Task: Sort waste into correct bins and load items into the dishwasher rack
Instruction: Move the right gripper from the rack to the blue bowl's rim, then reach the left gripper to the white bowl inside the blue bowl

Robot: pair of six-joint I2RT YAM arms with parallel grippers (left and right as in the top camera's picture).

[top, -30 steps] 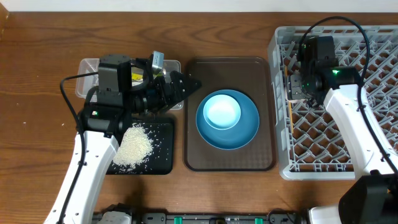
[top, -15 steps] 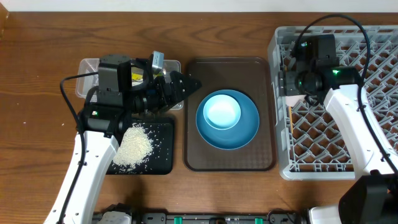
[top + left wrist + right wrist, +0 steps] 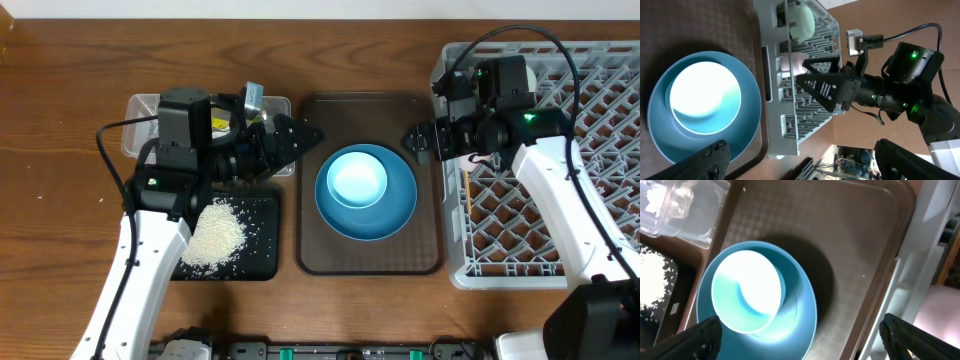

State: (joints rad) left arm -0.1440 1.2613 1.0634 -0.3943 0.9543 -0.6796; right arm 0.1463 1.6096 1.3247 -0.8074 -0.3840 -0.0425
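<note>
The blue plate (image 3: 394, 205) lies on the brown serving tray (image 3: 425, 245) with the small pale-blue bowl (image 3: 358, 178) standing in it. My right gripper (image 3: 422, 140) hangs open over the tray's right edge, beside the grey dishwasher rack (image 3: 540, 200); nothing is between its fingers. The chopsticks (image 3: 467, 200) lie in the rack's left column. From the left wrist I see the mint-green bowl (image 3: 801, 22) and pink cup (image 3: 795, 62) in the rack. My left gripper (image 3: 293, 138) is open and empty by the clear tub (image 3: 140, 110). Rice (image 3: 214, 235) is heaped on the black tray (image 3: 262, 262).
The clear tub holds a white tissue (image 3: 657, 200) and a yellow wrapper (image 3: 218, 123). The plate (image 3: 795, 325) fills the lower left of the right wrist view, the rack's wall (image 3: 935, 240) the right side. Bare wooden table (image 3: 60, 230) surrounds everything.
My right gripper has swung left, out of the rack to the brown tray's right edge, and its jaws have spread wider. The left arm has not moved.
</note>
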